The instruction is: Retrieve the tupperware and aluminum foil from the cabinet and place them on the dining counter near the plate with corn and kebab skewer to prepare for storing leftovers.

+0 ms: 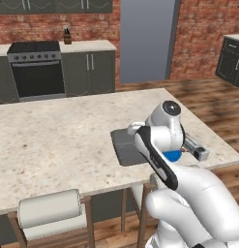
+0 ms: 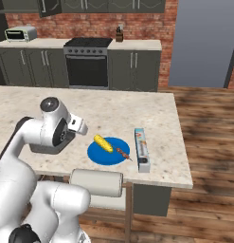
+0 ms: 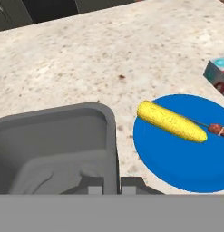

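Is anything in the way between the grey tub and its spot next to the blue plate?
Nothing visible is. The tub is already low over the counter, right beside the plate with the corn. The tool is shut on the tub's wall. The foil box lies on the plate's other side.

Beige speckled dining counter [image 2: 137,107]; grey tupperware [image 3: 50,136] held low over it, blue plate [image 2: 108,151] beside it, aluminum foil [image 2: 142,149] carton just beyond the plate.
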